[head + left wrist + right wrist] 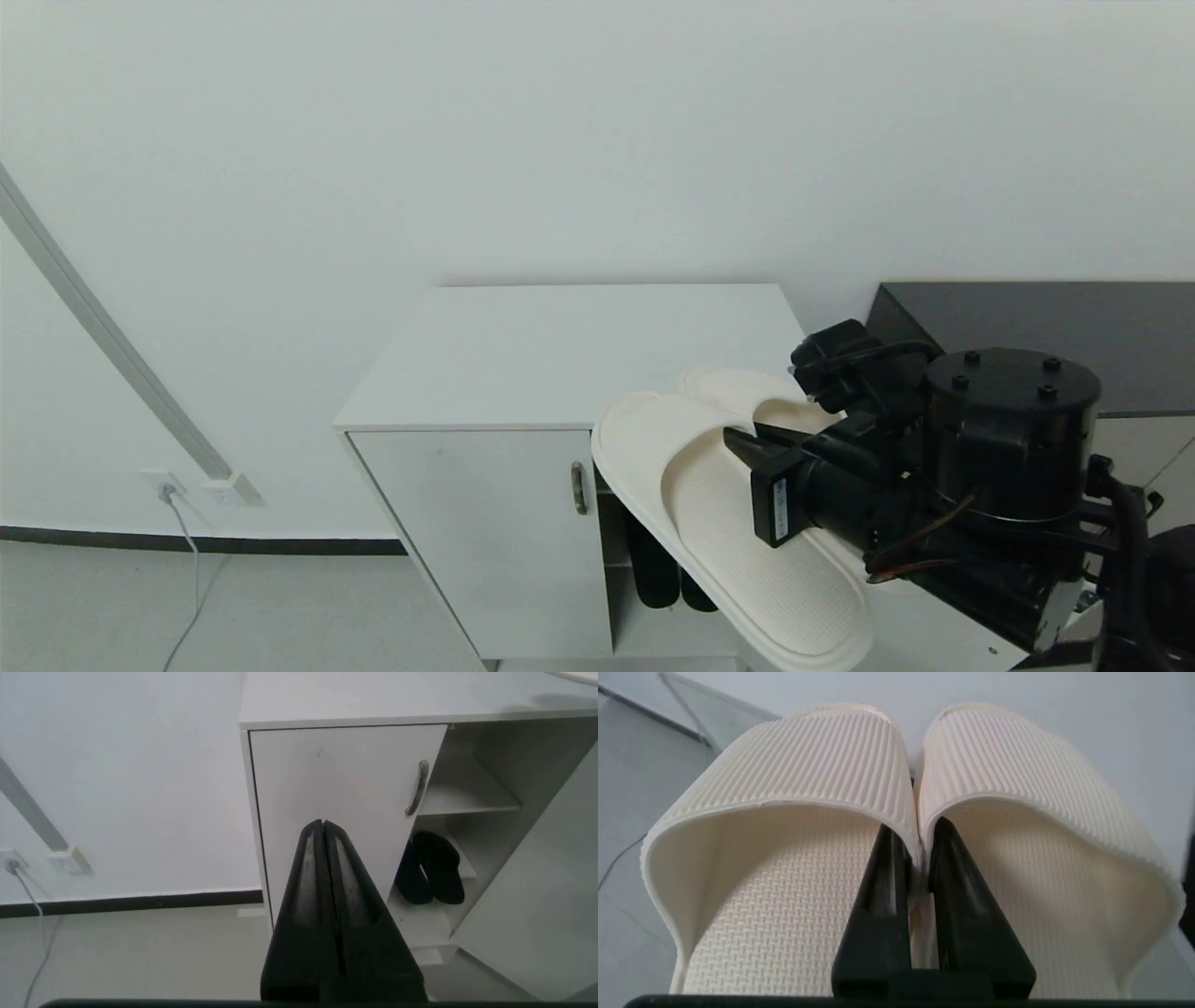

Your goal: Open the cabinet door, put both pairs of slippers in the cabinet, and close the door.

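My right gripper (pixel 917 845) hangs raised before the white box-shaped cabinet (pixel 560 355), pinching together the inner edges of the cream ribbed slippers (pixel 813 793). My left gripper (pixel 323 831), fully closed and empty, faces the cabinet. A pair of black slippers (pixel 430 868) sits on a lower shelf inside.

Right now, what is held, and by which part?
The right gripper pinches the pair of cream ribbed slippers by their adjoining upper edges; the left gripper holds nothing.
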